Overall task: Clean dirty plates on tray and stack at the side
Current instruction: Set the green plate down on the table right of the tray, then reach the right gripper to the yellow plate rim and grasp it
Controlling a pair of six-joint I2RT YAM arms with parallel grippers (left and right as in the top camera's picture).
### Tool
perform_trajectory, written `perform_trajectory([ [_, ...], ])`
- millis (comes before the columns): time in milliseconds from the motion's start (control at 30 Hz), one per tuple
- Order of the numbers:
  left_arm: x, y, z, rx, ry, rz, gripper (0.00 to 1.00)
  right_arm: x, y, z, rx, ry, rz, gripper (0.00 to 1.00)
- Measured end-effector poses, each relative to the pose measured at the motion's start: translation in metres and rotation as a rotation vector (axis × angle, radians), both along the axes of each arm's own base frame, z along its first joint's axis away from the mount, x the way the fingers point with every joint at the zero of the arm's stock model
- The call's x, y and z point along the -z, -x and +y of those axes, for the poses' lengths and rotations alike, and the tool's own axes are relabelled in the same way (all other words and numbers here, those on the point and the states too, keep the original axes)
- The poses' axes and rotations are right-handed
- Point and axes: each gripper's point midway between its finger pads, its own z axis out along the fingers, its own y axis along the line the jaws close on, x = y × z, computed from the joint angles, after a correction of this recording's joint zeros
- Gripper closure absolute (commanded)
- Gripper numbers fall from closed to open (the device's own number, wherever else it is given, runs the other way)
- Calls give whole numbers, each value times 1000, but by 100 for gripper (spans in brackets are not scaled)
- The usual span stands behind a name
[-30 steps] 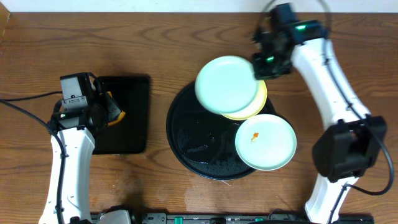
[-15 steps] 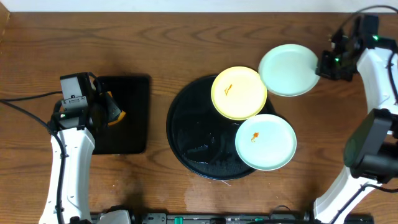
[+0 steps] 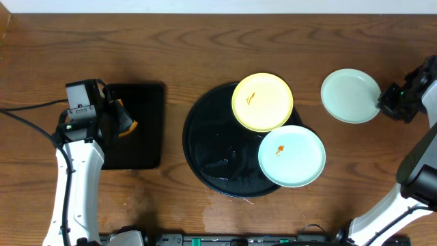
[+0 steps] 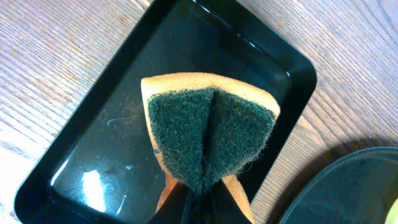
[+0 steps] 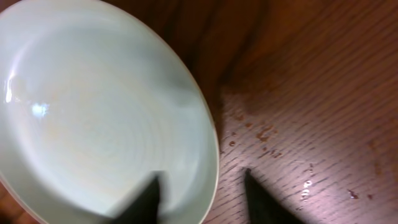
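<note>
The round black tray [image 3: 208,147] carries a pale yellow plate [image 3: 262,102] at its upper right and a mint plate [image 3: 291,155] at its lower right. Each has an orange smear. Another mint plate [image 3: 349,96], with no smear showing, lies on the wood right of the tray. My right gripper [image 3: 390,102] is at its right rim. In the right wrist view the gripper [image 5: 200,180] is open astride the rim of this plate [image 5: 93,118], one finger over the plate and one over the table. My left gripper [image 4: 202,194] is shut on an orange-and-green sponge [image 4: 208,124].
A rectangular black tray [image 3: 140,123] with a wet floor lies at the left, under the sponge. Water droplets speckle the wood [image 5: 267,134] beside the set-down plate. The round tray's edge [image 4: 348,186] shows at the left wrist view's lower right.
My right arm carried the smear-free mint plate from above the round tray to the table at the right, and its jaws have opened. The left arm and sponge have not moved.
</note>
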Motion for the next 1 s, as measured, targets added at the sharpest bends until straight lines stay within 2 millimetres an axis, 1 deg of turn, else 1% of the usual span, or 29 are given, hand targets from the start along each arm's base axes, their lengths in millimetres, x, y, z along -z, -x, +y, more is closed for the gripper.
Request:
perform_trajectory([
  [67,0,0,0,0,0,-1,93,-1,-1,4,-6,-21,-9,1],
  [167,0,0,0,0,0,0,92,-4,-7,21,-43,-97,-46,1],
  [200,0,0,0,0,0,-1,93,-7,-11,29,-64,-131,-65,1],
  [267,0,0,0,0,0,-1,93,-12,-19,53,-127,-201,-104,1],
  [367,0,0,0,0,0,-1,93,-19,-29,100,-242,-281,-135,3],
  [433,0,0,0,0,0,-1,93,-21,-34,140,-340,-312,-138,5],
  [500,0,0,0,0,0,-1,93,-22,-34,184,-450,-319,-127,5],
  [533,0,0,0,0,0,-1,93,-21,-33,201,-490,-311,-117,5],
  [567,0,0,0,0,0,-1,92,-18,-30,229,-557,-289,-98,4],
  [600,0,0,0,0,0,0,93,-16,-29,240,-578,-261,-84,4],
  [667,0,0,0,0,0,-1,93,-9,-26,255,-600,-176,-49,4],
  [700,0,0,0,0,0,-1,93,-6,-24,260,-601,-138,-32,7],
  [800,0,0,0,0,0,-1,92,0,-22,270,-582,-2,4,20],
  [900,0,0,0,0,0,-1,93,0,-26,279,-573,78,-15,33],
  [933,0,0,0,0,0,-1,93,0,-28,281,-569,88,-21,35],
  [1000,0,0,0,0,0,-1,93,-1,-29,285,-567,109,-30,36],
])
